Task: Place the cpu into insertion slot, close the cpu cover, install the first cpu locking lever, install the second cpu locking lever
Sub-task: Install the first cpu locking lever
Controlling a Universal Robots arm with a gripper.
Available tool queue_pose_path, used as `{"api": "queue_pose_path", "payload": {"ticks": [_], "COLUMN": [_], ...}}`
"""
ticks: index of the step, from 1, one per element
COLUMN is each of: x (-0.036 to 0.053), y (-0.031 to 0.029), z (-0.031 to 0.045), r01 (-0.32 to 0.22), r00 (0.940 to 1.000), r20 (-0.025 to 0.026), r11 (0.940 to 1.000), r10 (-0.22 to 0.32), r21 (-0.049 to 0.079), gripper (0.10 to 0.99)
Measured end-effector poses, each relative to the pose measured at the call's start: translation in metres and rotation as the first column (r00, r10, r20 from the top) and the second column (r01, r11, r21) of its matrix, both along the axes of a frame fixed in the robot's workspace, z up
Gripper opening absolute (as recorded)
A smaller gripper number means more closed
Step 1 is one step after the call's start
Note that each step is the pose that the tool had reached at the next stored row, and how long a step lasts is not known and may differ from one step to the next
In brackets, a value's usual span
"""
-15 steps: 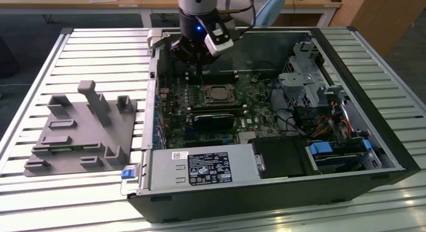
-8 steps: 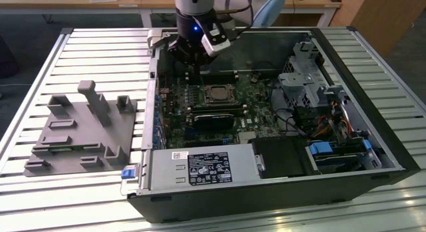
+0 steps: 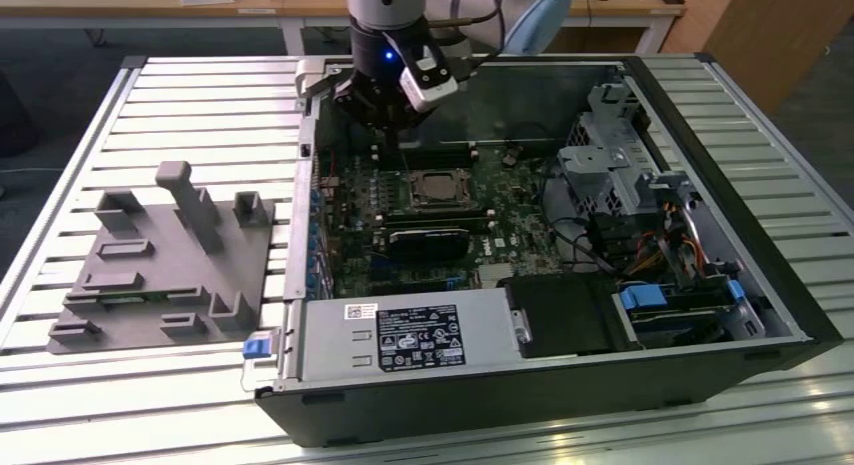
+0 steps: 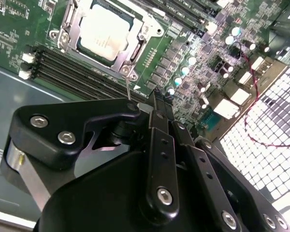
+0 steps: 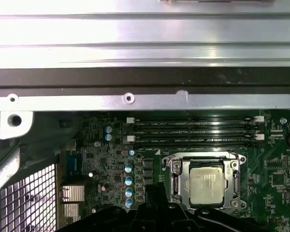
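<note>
The cpu point(image 3: 434, 188) point(image 4: 105, 31) point(image 5: 207, 186) lies flat in the insertion slot on the green board, silver top up. The cpu cover point(image 4: 135, 46) point(image 5: 176, 181) lies down around the chip as a thin metal frame and hides most of the socket. One thin wire lever point(image 4: 128, 86) stands up from the cover's corner toward my gripper. My gripper point(image 3: 387, 133) point(image 4: 158, 99) hangs just above the board beside the socket, on the side toward the case's back wall. Its black fingers point(image 4: 154, 125) look pressed together, with nothing seen between them.
Long black memory slots point(image 4: 77, 72) point(image 5: 193, 130) run beside the socket. A black card point(image 3: 430, 240) sits on its other side. The power supply point(image 3: 407, 337), drive cage point(image 3: 614, 155) and case walls point(image 5: 135, 99) ring the board. A grey fixture point(image 3: 160, 255) stands on the exterior view's left.
</note>
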State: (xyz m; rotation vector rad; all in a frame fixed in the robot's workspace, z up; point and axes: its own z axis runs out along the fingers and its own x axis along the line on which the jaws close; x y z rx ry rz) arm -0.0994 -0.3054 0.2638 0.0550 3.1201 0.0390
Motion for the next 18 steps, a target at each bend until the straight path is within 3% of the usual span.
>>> {"api": "queue_pose_path", "payload": {"ticks": [9, 18], "x": [-0.0039, 0.0045], "y": [0.0122, 0.0151], "z": [-0.0042, -0.0050], "r01": [0.000, 0.000], "r00": [1.0000, 1.0000], "r20": [0.0001, 0.0000], "r11": [1.0000, 1.0000], "r10": [0.000, 0.000], "r21": [0.000, 0.000], "gripper": [0.106, 0.106]}}
